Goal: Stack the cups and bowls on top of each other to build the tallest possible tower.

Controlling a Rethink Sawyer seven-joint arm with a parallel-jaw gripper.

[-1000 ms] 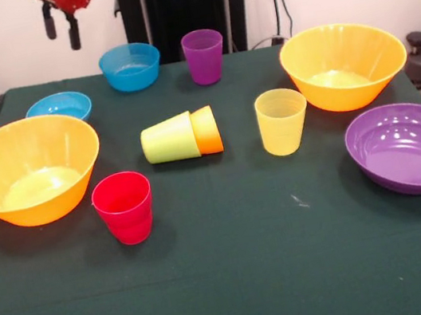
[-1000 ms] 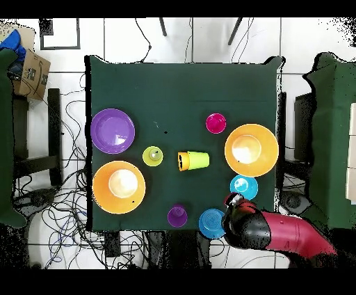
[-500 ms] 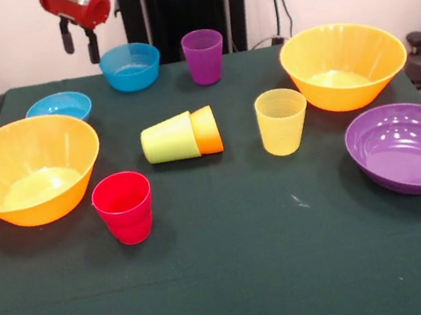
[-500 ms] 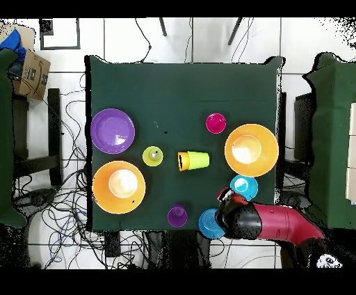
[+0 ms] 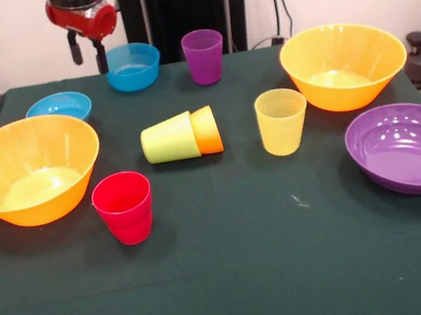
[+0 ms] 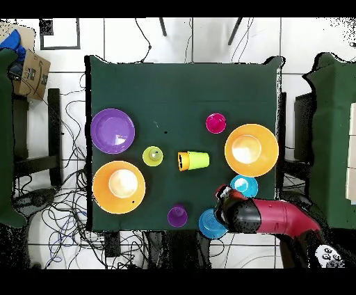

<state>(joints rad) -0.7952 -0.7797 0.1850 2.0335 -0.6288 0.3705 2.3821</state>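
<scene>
My gripper (image 5: 88, 53) hangs open and empty above the table's far left corner, just left of the deeper blue bowl (image 5: 133, 65). The cyan bowl (image 5: 59, 107) lies below it to the left. The purple cup (image 5: 204, 56) stands beside the blue bowl. The lime green cup (image 5: 168, 138) lies on its side, with the orange cup (image 5: 207, 130) nested in it, mid-table. The yellow cup (image 5: 282, 120) and red cup (image 5: 123, 207) stand upright. Two large orange bowls (image 5: 27, 170) (image 5: 344, 64) and the purple bowl (image 5: 409, 145) sit at the sides. Nothing is stacked upright.
In the overhead view the red arm (image 6: 278, 219) reaches in from the bottom right, over the table edge between the cyan bowl (image 6: 244, 186) and the blue bowl (image 6: 208, 224). Cables lie on the floor around the table.
In the front view the gripper has moved right and a little lower, from the top left corner to beside the deeper blue bowl. The cups and bowls have not moved.
</scene>
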